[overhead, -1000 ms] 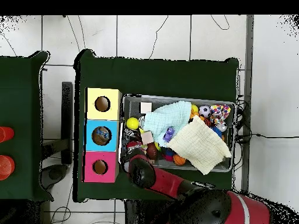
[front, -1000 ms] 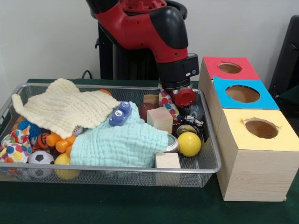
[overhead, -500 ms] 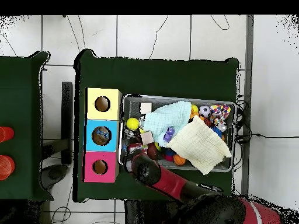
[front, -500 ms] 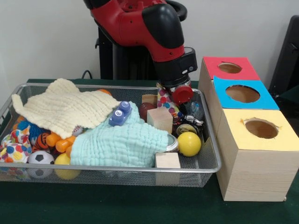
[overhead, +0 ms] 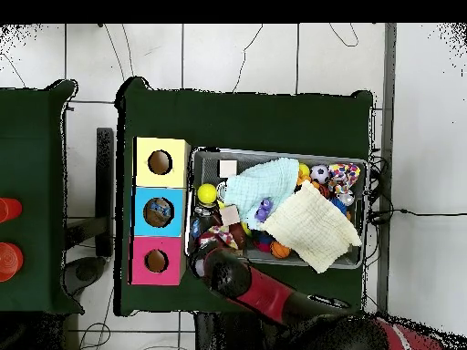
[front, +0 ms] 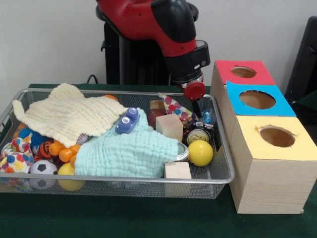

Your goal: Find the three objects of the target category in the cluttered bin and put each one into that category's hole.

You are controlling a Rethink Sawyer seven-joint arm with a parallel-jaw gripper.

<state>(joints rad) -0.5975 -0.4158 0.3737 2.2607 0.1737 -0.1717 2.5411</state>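
A dark green tabletop [front: 148, 223] is set against a plain pale wall. The pincer [front: 194, 91] is seen at the end of the red and black arm [front: 158, 25], over the wire bin's far right corner beside the red box; whether it is spread or closed cannot be told, as only a red round end and part of the black fingers below it are shown. Just below it, a dotted multicolour cloth [front: 176, 108] is draped over clutter, with a black toy car [front: 202, 129] and a round tin [front: 197, 136] next to it. A yellow ball [front: 200, 152] is lying near the bin's right wall, and two wooden blocks [front: 170, 127] are placed beside it. A mint cloth [front: 129, 151] is spread across the middle of the wire bin [front: 220, 173], with a blue toy [front: 127, 121] resting on it. A cream cloth [front: 67, 115] is laid over the left half. A soccer ball [front: 43, 168] and orange pieces [front: 64, 151] are piled at the left end. Three boxes are lined up along the bin's right side: red box [front: 242, 73], blue box [front: 257, 99], yellow box [front: 276, 137], each with a round hole on top.
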